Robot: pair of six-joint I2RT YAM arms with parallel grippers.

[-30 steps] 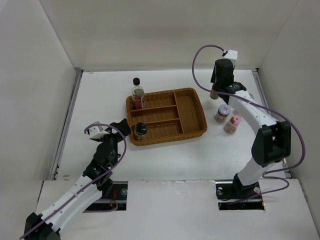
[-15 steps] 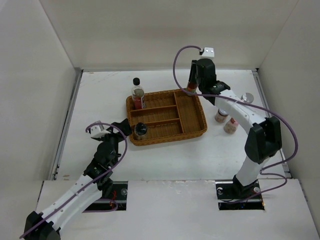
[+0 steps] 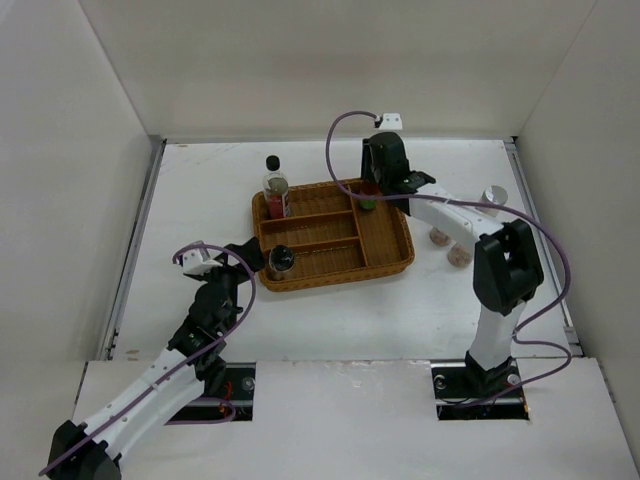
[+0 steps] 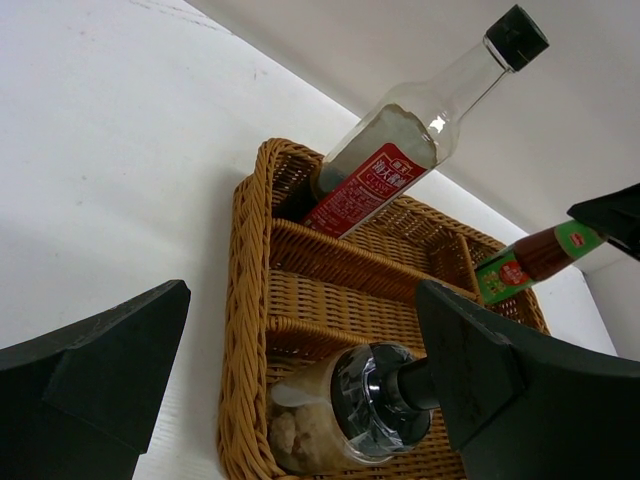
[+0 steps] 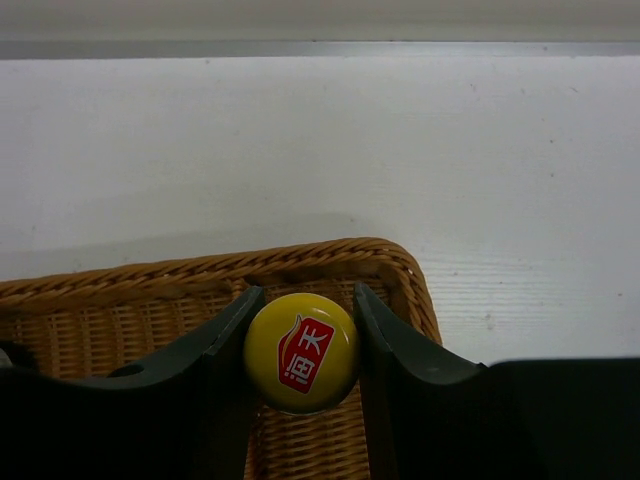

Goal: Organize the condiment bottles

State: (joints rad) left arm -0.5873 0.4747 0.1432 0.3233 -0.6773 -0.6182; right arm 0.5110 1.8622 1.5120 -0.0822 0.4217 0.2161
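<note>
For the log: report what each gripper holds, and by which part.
Right gripper clamps the yellow-capped sauce bottle by its cap, a finger on each side. Left gripper is open, holding nothing.

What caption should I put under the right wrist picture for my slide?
The right tool grips the yellow-capped sauce bottle by its cap, just inside a corner of the wicker tray.

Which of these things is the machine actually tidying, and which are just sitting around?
Part of the job: yellow-capped sauce bottle, in the right claw; black-capped bottle; dark-lidded jar; pale-lidded jar; small jar; second small jar, both beside the right arm.
Just there: wicker tray holding some; purple cables; white table.
</note>
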